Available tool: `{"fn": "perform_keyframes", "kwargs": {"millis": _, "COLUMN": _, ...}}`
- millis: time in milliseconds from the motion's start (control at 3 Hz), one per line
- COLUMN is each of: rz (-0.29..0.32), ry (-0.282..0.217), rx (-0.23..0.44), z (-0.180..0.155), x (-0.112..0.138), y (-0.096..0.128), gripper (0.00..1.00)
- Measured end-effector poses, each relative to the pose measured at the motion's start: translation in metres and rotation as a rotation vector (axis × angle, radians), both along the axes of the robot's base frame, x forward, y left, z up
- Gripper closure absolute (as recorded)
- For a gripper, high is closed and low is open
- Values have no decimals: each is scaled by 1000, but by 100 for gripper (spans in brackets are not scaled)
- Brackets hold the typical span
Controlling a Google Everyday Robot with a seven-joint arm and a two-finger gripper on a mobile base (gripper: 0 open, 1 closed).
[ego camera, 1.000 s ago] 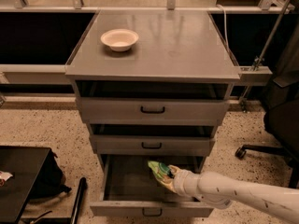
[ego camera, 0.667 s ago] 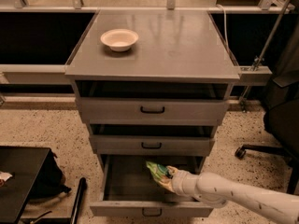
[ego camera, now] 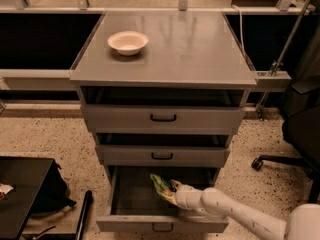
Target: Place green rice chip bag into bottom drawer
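Note:
The bottom drawer point(ego camera: 131, 200) of the grey cabinet is pulled open, with its flat grey floor showing. The green rice chip bag point(ego camera: 161, 185) is inside the drawer, near its middle and toward the back, with only its green edge and an orange-tan patch showing. My gripper point(ego camera: 172, 190) reaches into the drawer from the lower right on a white arm and is at the bag, which hides the fingertips.
Two upper grey drawers point(ego camera: 163, 118) stand slightly open above. A white bowl point(ego camera: 128, 42) sits on the cabinet top. A black office chair point(ego camera: 300, 134) is at the right. A black table point(ego camera: 20, 194) and a dark bag point(ego camera: 52, 191) are at the lower left.
My arm has pushed a little further left and into the drawer with the bag. The bag now lies lower and deeper in the drawer.

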State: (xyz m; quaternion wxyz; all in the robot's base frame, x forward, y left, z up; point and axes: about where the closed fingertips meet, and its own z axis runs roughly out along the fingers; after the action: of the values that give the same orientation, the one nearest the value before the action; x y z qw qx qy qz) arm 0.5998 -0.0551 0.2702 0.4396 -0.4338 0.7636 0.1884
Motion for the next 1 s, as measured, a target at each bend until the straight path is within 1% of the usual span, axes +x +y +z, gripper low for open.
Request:
{"fn": "perform_keyframes", "kwargs": {"millis": 333, "rz": -9, "ry": -6, "rx": 9, "z": -32, "x": 12, "y": 6, "gripper": 100}}
{"fn": "perform_keyframes", "kwargs": {"millis": 667, "rz": -17, "ry": -13, "rx": -3, "z": -50, "x": 17, "y": 5, "gripper": 100}}
{"fn": "perform_keyframes", "kwargs": {"millis": 1000, "rz": -18, "ry": -13, "rx": -3, "z": -51, "x": 17, "y": 5, "gripper": 81}}
